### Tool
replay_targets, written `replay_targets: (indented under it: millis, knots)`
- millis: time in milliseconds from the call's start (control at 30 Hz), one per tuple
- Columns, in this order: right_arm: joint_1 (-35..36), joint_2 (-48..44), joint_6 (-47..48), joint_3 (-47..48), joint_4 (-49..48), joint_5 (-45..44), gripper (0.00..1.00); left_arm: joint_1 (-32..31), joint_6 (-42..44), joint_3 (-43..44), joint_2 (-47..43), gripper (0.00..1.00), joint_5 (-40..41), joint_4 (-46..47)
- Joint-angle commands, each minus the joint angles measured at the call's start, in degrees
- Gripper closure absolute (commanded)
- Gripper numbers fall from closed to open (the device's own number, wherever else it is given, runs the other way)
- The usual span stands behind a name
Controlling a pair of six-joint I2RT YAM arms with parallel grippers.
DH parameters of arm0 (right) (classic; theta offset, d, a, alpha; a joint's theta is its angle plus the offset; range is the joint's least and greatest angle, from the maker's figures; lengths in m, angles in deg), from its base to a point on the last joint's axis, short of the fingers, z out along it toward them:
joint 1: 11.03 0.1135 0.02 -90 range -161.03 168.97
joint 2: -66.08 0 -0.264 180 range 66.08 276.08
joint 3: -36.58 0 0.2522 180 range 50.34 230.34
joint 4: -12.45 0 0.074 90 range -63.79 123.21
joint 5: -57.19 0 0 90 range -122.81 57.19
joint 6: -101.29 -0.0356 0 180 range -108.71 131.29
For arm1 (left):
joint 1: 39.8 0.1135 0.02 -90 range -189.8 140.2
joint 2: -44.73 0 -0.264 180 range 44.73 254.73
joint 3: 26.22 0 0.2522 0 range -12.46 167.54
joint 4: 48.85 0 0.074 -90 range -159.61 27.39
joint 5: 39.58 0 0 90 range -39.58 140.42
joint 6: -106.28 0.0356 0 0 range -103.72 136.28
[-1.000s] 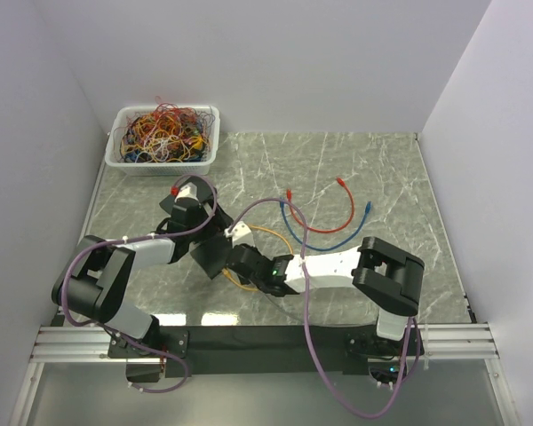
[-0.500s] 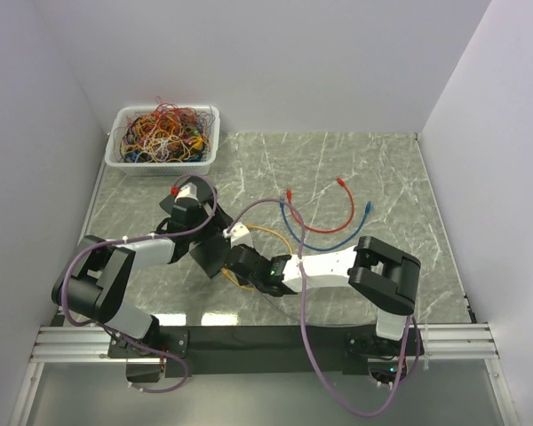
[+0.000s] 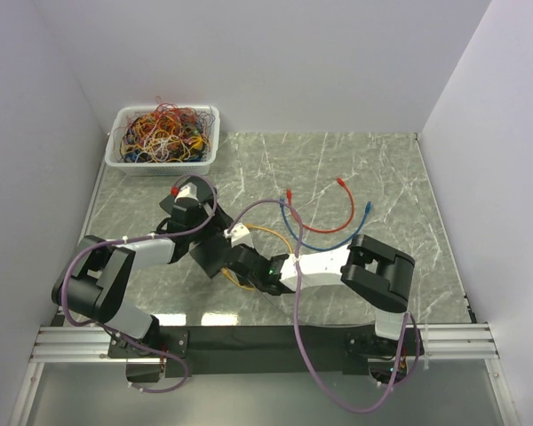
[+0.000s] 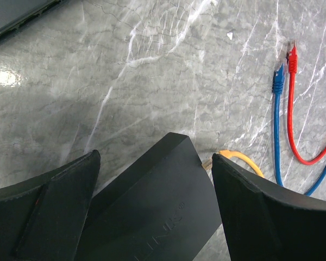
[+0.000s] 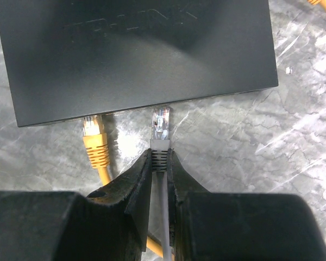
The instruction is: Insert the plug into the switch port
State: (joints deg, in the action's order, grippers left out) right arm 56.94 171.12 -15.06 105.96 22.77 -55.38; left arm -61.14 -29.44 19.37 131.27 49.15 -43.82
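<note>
Gripper on the right arm (image 5: pixel 160 163) pinches a grey cable (image 5: pixel 161 204) behind its clear plug (image 5: pixel 162 122), tip at the edge of the black switch (image 5: pixel 136 49), beside a seated yellow plug (image 5: pixel 92 133). Left gripper (image 4: pixel 152 160) straddles the switch, jaws wide. Slight misalignment could jam the plug against the casing.

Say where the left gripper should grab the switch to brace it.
Likely the end away from the ports, from above, left gripper straddling the side edges of the switch. It's a flat box lying flat, and the port edge is crowded: yellow plug sits there, grey plug held at it by the right gripper.
</note>
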Motion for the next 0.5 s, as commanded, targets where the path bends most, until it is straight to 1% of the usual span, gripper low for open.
replay_targets:
  millis: [0, 467]
  knots:
    - [-0.47, -0.88, -0.20, 1.60, -1.39, -1.07, 0.96, 0.07, 0.98, -2.21, 2.31, 0.08, -0.74, -7.27]
    - [-0.55, -3.43, 0.95, 3.45, -0.51, -1.07, 0.96, 0.07, 1.06, -2.13, 2.93, 0.08, -1.10, -6.92]
